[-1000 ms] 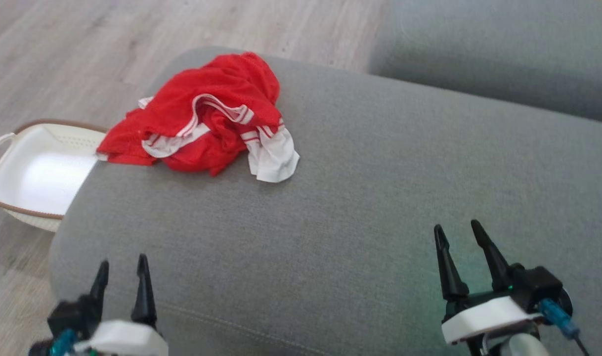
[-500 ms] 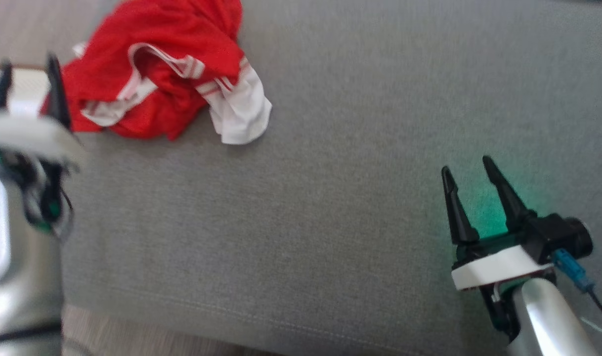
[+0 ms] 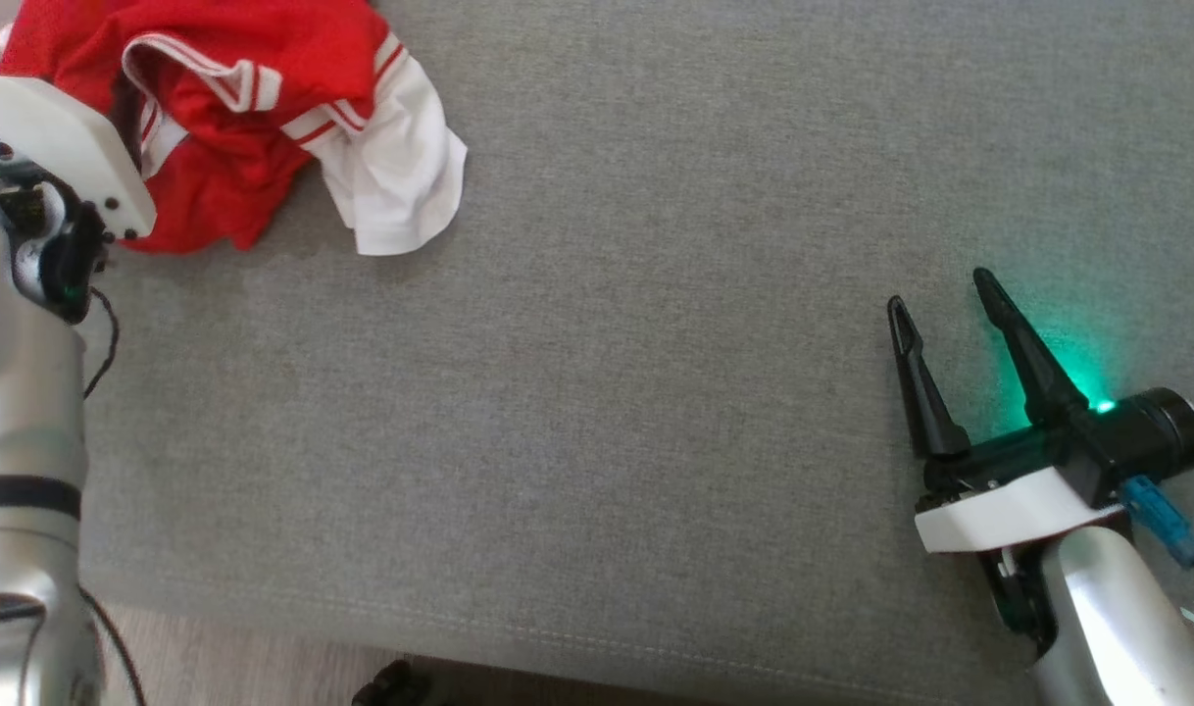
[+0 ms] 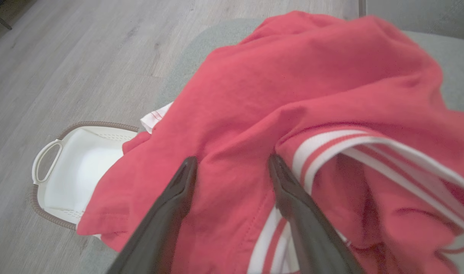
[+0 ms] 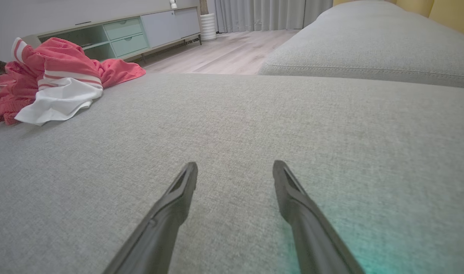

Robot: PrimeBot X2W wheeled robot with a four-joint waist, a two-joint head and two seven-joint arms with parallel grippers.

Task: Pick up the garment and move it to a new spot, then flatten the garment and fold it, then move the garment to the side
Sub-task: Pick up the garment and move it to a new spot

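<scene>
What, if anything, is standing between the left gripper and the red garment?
Nothing visible. The left gripper is open, its fingers right at the red garment, with only its fabric between them. The white basket sits off to one side on the floor, clear of the approach.

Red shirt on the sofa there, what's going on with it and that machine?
A two-armed robot is getting set to pick up the crumpled red and white garment lying on the grey sofa cushion. Its left jaws stand open right at the cloth, dark fingers spread over the red fabric, with nothing gripped yet. Its right jaws, also open, hover with fingers over bare cushion, well away from the garment. A white basket sits on the floor beside the sofa.
</scene>
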